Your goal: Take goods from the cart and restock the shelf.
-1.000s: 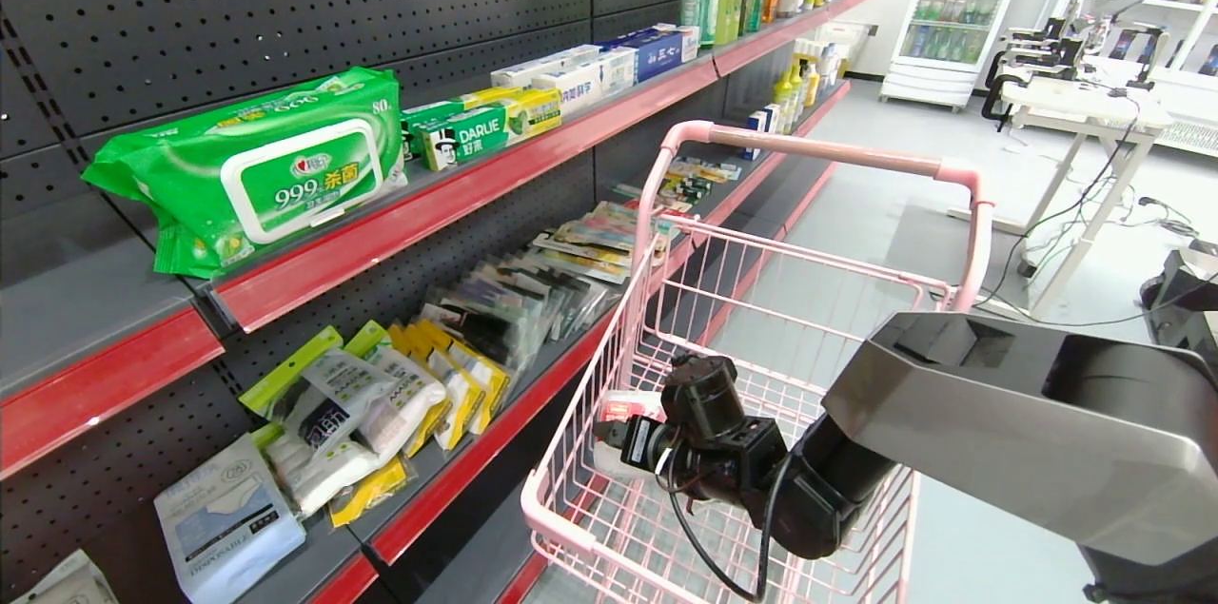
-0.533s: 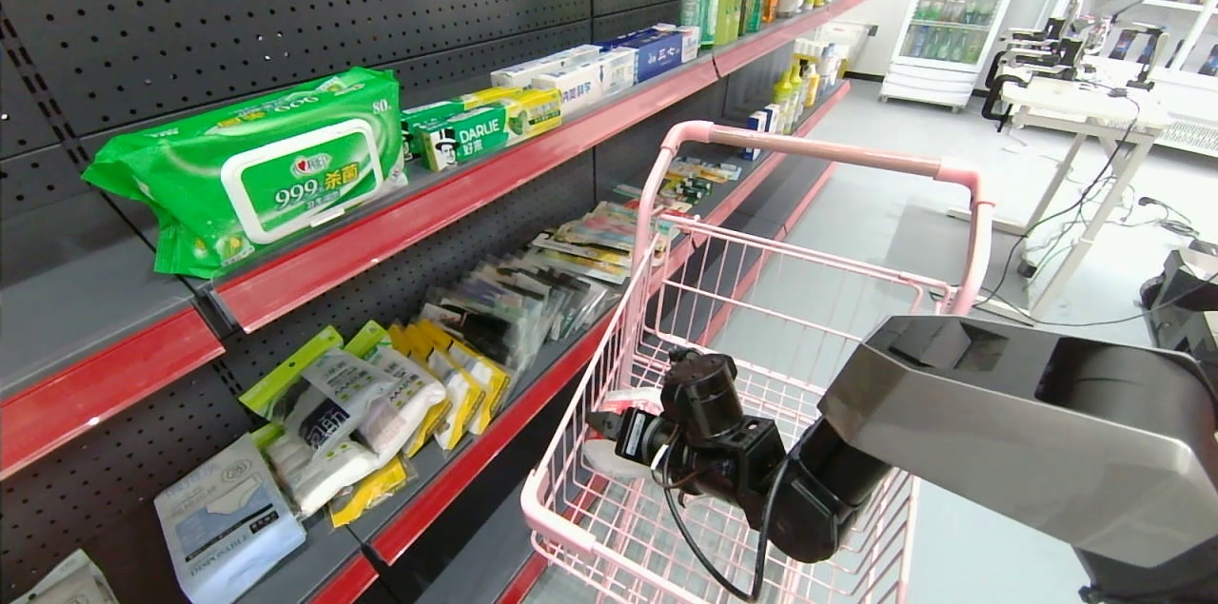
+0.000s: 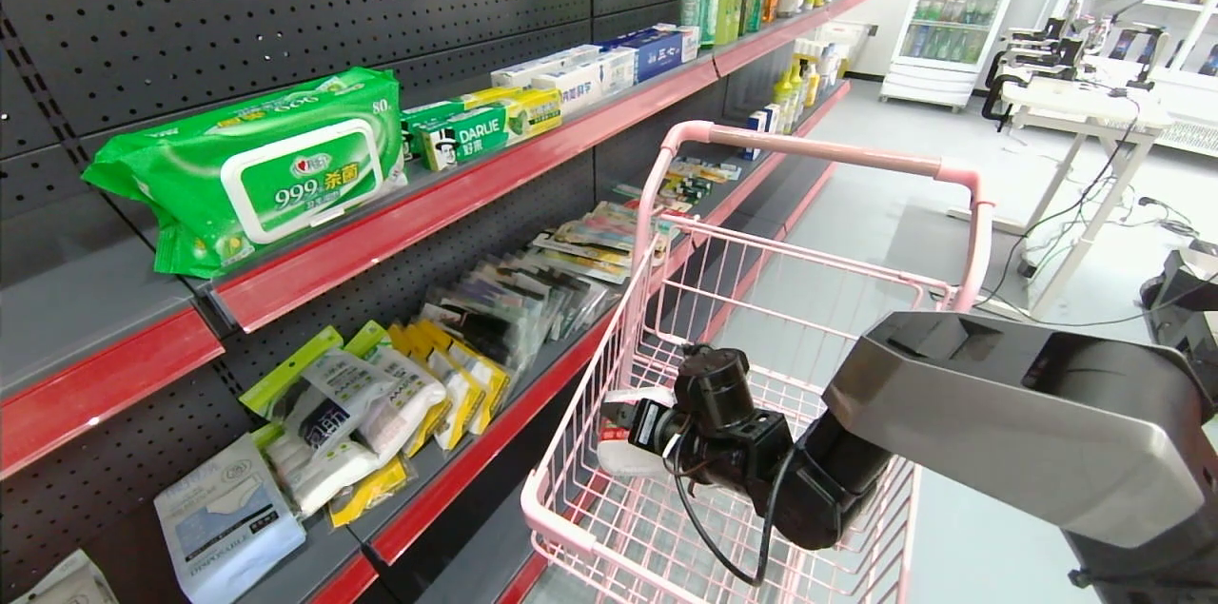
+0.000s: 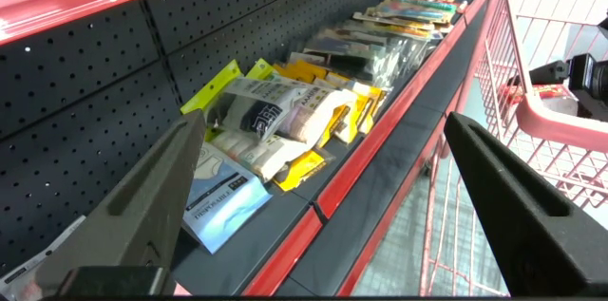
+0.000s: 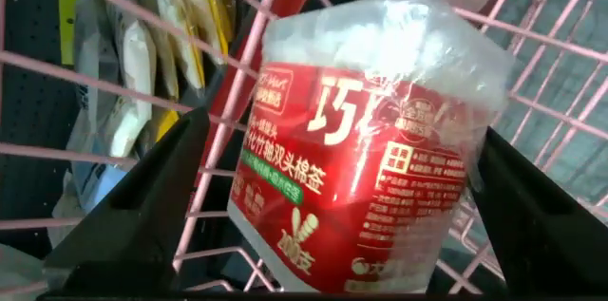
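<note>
Cotton-swab pack: clear plastic bag with a red label and white swabs (image 5: 370, 149), tilted inside the pink wire cart (image 3: 809, 152), against its shelf-side wall and toward the corner away from the handle.
Right gripper: (image 3: 617, 428) down in the cart, its dark fingers (image 5: 142, 216) open on either side of the pack, not yet holding it.
Left gripper: (image 4: 323, 125) spread wide with nothing between its prongs, near the red front edge of the lower tier.
Black pegboard shelf with red edges: (image 3: 457, 195) just beside the cart.
Upper tier: large green wipes packet (image 3: 252, 171) near the front edge, boxed toothpaste (image 3: 476, 128) farther along.
Lower tier: flat pouches in white, yellow and green (image 4: 285, 121), overlapping in a row.
</note>
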Motion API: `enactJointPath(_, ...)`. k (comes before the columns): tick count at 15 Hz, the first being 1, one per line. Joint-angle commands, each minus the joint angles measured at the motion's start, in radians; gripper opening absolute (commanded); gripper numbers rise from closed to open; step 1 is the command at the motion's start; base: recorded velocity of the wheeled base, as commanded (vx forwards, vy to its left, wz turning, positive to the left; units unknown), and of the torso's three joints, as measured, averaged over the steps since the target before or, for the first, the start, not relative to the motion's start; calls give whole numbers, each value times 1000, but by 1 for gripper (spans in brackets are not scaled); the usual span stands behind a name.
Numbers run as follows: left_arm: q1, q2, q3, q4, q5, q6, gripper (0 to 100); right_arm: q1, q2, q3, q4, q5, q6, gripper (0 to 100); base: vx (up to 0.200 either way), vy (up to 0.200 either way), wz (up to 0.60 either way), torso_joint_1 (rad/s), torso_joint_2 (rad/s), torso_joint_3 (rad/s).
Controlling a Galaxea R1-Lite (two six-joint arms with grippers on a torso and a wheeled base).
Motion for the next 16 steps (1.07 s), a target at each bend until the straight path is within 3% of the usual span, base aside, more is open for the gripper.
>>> enactJointPath(1, 0, 1, 0, 0, 0, 0, 100, -12, -1, 0, 0, 2, 1, 100, 0, 0, 0, 0, 0, 0)
enactJointPath(16, 0, 1, 0, 0, -6, 8, 100, 23, -7, 3, -51, 36, -2, 100, 0, 0, 0, 0, 0, 0)
